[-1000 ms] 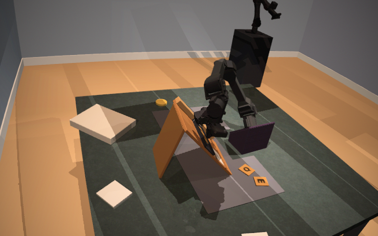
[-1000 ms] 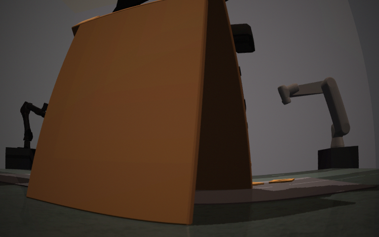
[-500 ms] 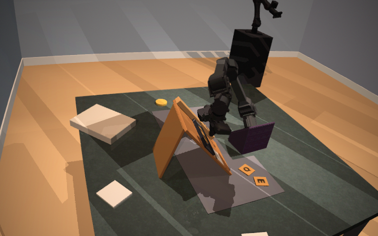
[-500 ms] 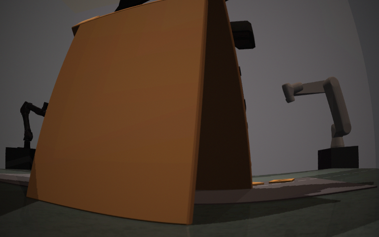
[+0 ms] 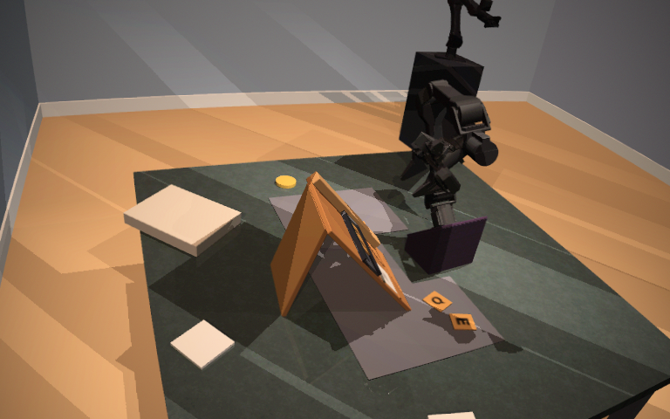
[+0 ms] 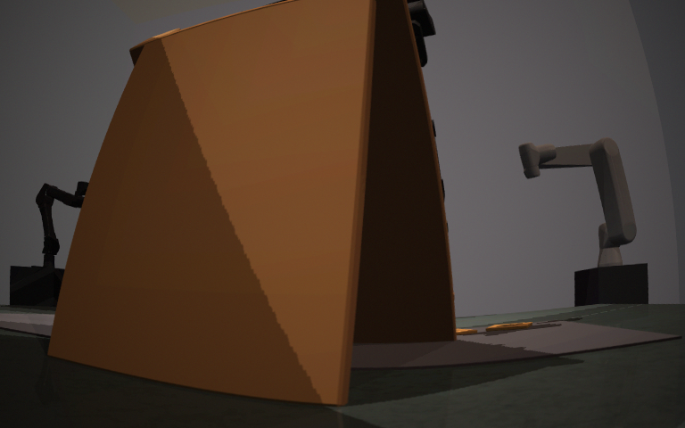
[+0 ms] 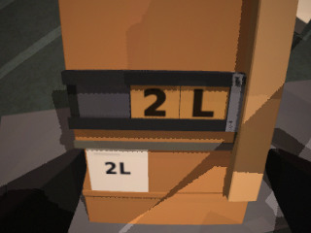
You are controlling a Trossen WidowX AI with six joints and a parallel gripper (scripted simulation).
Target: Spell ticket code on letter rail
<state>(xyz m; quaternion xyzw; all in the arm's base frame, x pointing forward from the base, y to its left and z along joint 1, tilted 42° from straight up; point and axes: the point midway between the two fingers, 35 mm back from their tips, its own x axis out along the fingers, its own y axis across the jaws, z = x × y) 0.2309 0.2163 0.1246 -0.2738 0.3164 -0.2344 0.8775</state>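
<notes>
The board is standing on the mat near the counter's middle. In the wrist view, the rail is holding tile 2 left of tile L, with the ticket sitting below. Tiles Q and E are lying on the mat right of the board, the box standing farther back.

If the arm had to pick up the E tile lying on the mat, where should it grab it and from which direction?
Come straight down from above with the end effector, now open and holding nothing. The E tile lies flat on the grey mat, so only its thin edges offer a hold. Pinch two opposite edges; the Q tile sits apart from it, probably leaving finger room.
</notes>
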